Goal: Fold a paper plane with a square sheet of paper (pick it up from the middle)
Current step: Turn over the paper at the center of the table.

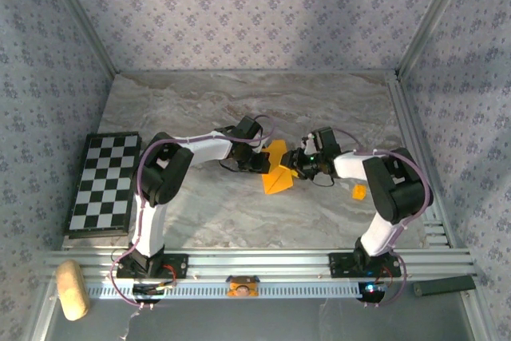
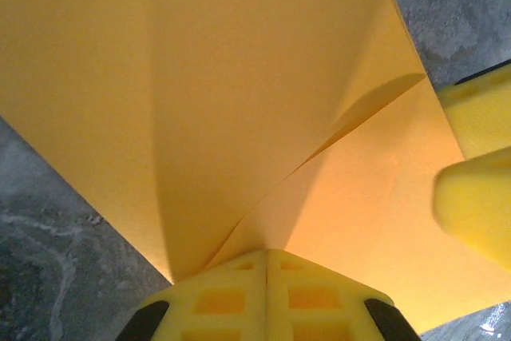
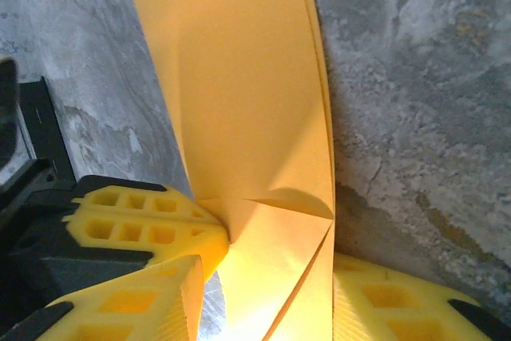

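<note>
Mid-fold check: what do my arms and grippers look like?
The left arm and right arm have white links, black joints and a looping pinkish cable. The left fingers and right fingers are yellow, moulded with square pockets, on black mounts.

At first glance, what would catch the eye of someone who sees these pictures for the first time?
The bright folded orange-yellow paper in the middle of the marble table stands out first, with the left gripper shut on it and the right gripper open around its other side. Next comes the black-and-white chequered board at the table's left edge.
</note>
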### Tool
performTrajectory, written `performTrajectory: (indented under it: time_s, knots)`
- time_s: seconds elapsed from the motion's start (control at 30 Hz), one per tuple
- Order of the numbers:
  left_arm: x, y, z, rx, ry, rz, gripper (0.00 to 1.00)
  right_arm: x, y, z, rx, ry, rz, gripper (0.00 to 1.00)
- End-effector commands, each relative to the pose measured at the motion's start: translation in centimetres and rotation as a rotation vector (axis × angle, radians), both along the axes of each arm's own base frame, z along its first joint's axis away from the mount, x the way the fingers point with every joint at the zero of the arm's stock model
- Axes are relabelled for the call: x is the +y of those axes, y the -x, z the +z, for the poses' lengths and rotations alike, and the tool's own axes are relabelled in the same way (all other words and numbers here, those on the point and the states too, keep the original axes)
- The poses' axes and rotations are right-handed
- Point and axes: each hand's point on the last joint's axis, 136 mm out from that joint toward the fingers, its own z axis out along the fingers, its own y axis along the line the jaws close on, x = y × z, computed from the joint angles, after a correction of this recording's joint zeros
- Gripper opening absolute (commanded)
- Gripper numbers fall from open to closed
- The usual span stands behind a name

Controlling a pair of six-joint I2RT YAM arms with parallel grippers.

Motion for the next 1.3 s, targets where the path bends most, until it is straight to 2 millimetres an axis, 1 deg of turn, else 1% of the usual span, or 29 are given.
performTrajectory:
  time_s: [0.0, 0.4, 0.53, 0.67, 0.8, 0.87, 1.03, 1.1, 1.17, 1.27]
  knots:
    - [1.1, 1.8, -1.5, 0.039, -0.059, -0.026, 0.04, 0.4, -0.2, 0.2, -0.021, -0.028, 0.034, 0.41]
    - [1.1, 1.8, -1.6, 0.040, -0.055, -0.023, 0.04, -0.4, -0.8, -1.0, -0.016, -0.019, -0.013, 0.27]
    - [1.0, 1.7, -1.5, 0.038, -0.050, -0.020, 0.05, -0.3, -1.0, -1.1, -0.015, -0.024, -0.014, 0.18]
    - [0.9, 1.7, -1.4, 0.036, -0.046, -0.019, 0.07, -0.4, -0.9, -1.4, -0.008, -0.022, -0.015, 0.14]
    - [0.8, 1.6, -1.1, 0.032, -0.040, -0.022, 0.09, -0.4, -0.9, -1.2, -0.017, -0.032, -0.021, 0.08]
    - [0.8, 1.5, -0.6, 0.015, -0.028, -0.015, 0.14, -0.4, -0.7, -1.2, -0.016, -0.030, -0.014, 0.04]
    - [0.7, 0.2, 1.6, -0.059, -0.005, 0.033, 0.28, -0.9, -0.8, -0.1, -0.045, -0.023, -0.021, 0.03]
    - [1.3, -0.7, 2.3, -0.115, -0.017, 0.084, 0.32, -1.3, -0.7, 0.4, -0.054, -0.016, -0.024, 0.03]
    - [2.0, -1.4, 3.6, -0.184, -0.017, 0.133, 0.36, -1.8, -0.4, 1.1, -0.070, 0.009, -0.019, 0.03]
    - [3.7, -2.3, 5.6, -0.292, -0.027, 0.213, 0.42, -3.0, 0.4, 2.0, -0.095, 0.102, -0.003, 0.03]
